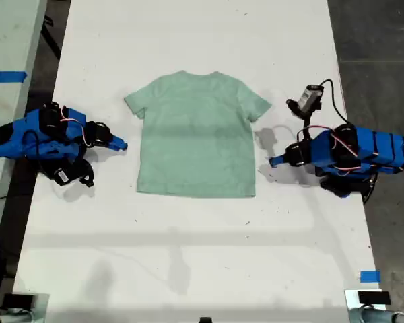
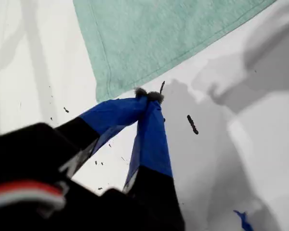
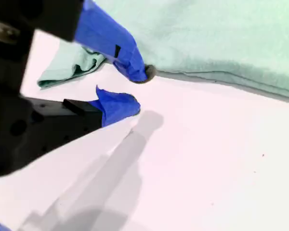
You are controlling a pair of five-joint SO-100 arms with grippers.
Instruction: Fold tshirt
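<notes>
The tshirt (image 1: 196, 134) lies flat; wrist views alone show my first gripper (image 2: 149, 96) pinched empty, my second gripper (image 3: 137, 91) parted.

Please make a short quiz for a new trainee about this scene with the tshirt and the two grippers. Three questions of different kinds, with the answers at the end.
1. True or false: the tshirt lies spread out and unfolded on the white table.
2. Which gripper has its jaws open? A: my first gripper. B: my second gripper.
3. Fill the gap: in the exterior view, my first gripper is on the tshirt's ____ side.

Key: 1 true. 2 B: its tips stand apart, while my first gripper's tips meet. 3 right.
</notes>
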